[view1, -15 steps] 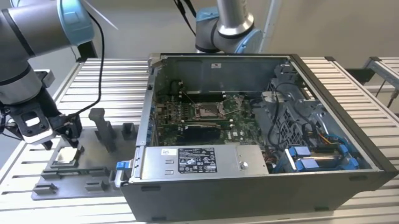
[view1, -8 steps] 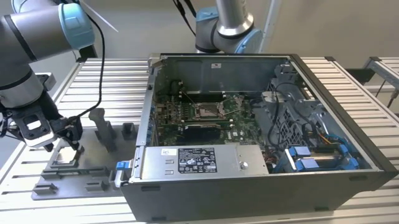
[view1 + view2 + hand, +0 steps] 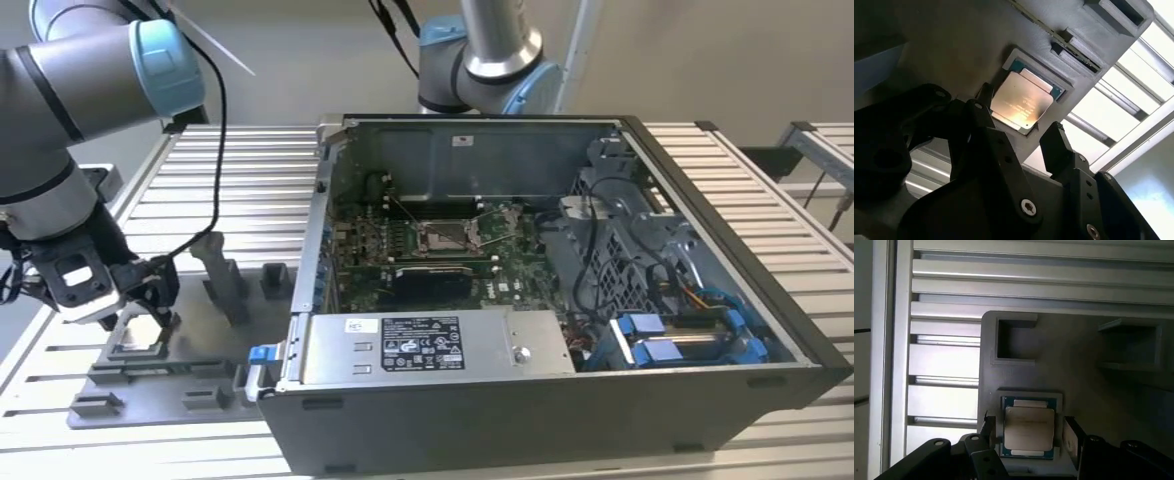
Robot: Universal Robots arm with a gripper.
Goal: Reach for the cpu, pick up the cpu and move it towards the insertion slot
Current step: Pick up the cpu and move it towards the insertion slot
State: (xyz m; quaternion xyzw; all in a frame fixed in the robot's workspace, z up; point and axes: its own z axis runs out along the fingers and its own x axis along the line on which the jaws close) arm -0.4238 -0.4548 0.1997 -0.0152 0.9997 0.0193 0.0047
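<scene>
gripper (image 3: 1029, 432) fingers apart, poised either side of the cpu (image 3: 1029, 425), which lies flat in a grey fixture (image 3: 1079, 377) pocket, slot (image 3: 441, 238) in the open case (image 3: 534, 415) well apart

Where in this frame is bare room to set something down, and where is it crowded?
Bare: the slatted table past the fixture plate, beside the case, and again at the exterior view's right of the case. Crowded: the plate, with blocks and the open gripper astride the cpu; the case's inside.
</scene>
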